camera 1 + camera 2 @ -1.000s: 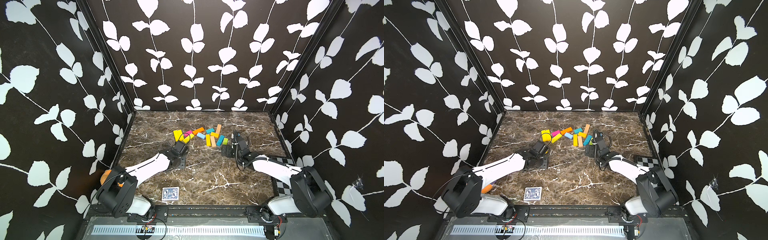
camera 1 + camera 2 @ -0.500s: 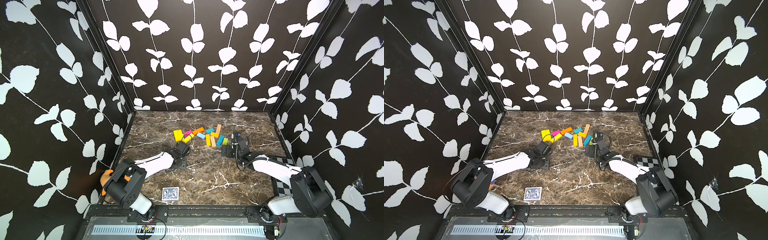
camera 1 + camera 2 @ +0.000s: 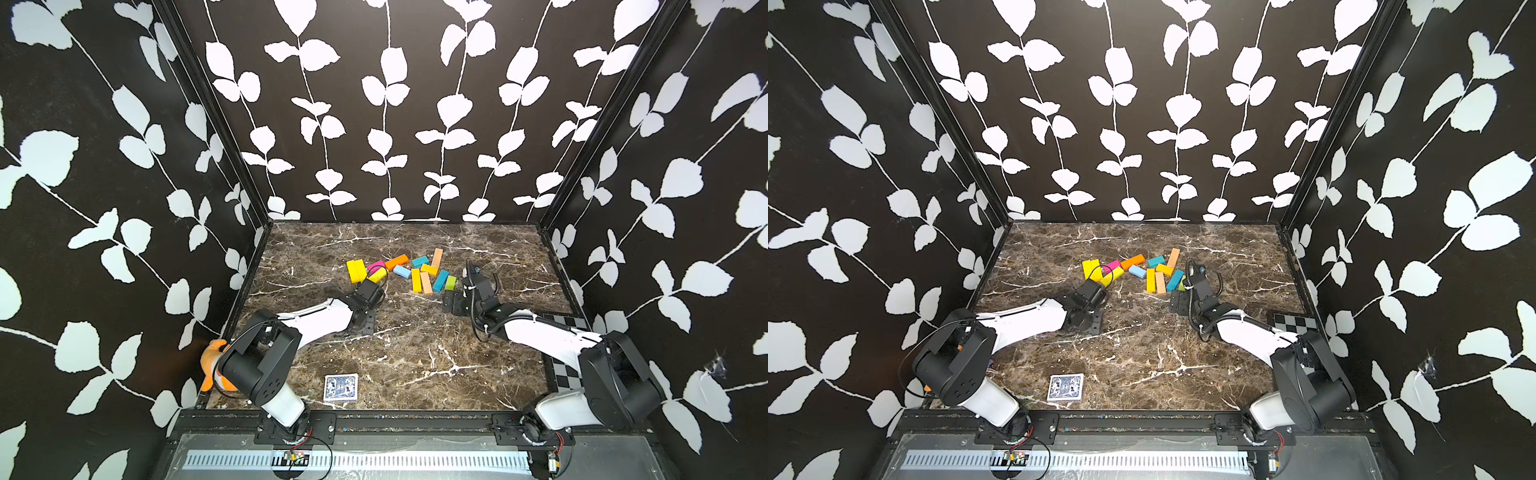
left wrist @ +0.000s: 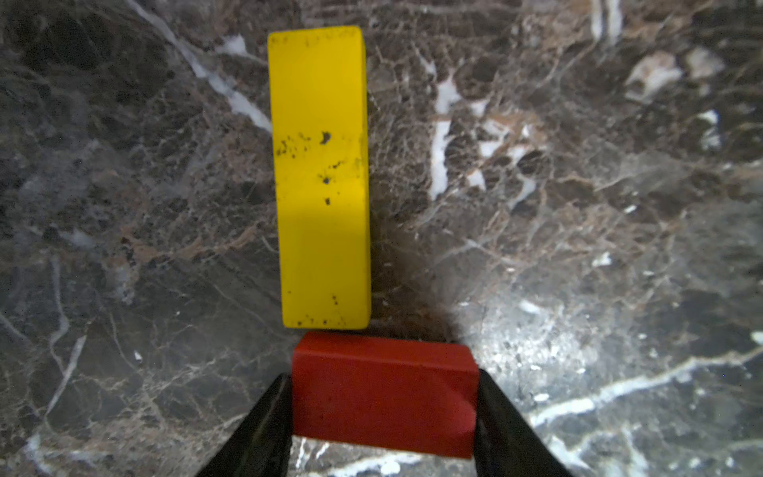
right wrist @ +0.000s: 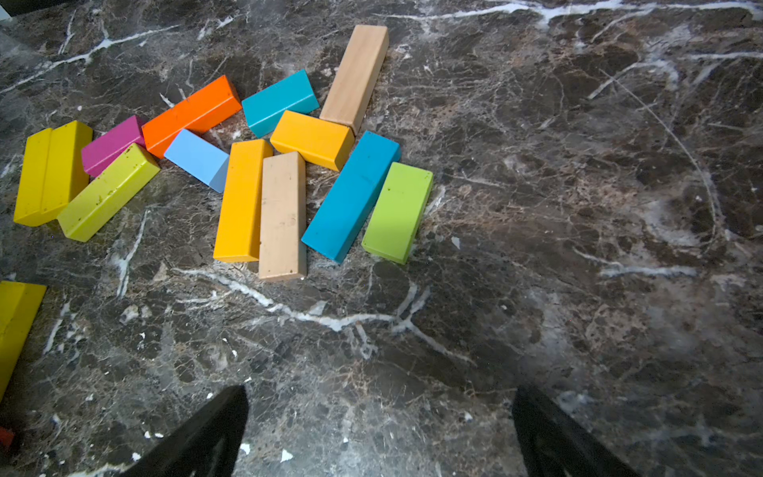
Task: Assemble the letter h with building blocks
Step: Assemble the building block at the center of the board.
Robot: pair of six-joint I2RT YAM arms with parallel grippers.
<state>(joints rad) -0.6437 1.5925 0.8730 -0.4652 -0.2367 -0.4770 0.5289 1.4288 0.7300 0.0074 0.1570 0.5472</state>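
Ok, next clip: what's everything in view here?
heap of blocks: about thirteen; yellow, lime, pink, orange, amber, tan, teal, light blue, green; mid-table, toward the back
yellow block: one, yellow, flat, apart from the heap
red block: one, red, in the left jaws, by the yellow block's end
playing card: one, blue-patterned, front edge
checkerboard: one, black-white, right edge
table: one, brown marble
left arm: one, white-black, jaws shut on red block
right arm: one, white-black, jaws open, empty

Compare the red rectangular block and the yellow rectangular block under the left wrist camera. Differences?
The red rectangular block is clamped in the left end effector; the yellow rectangular block lies free on the marble table. Yellow has dark specks; red looks clean. Both are solid-coloured bars, red just off yellow's short end.
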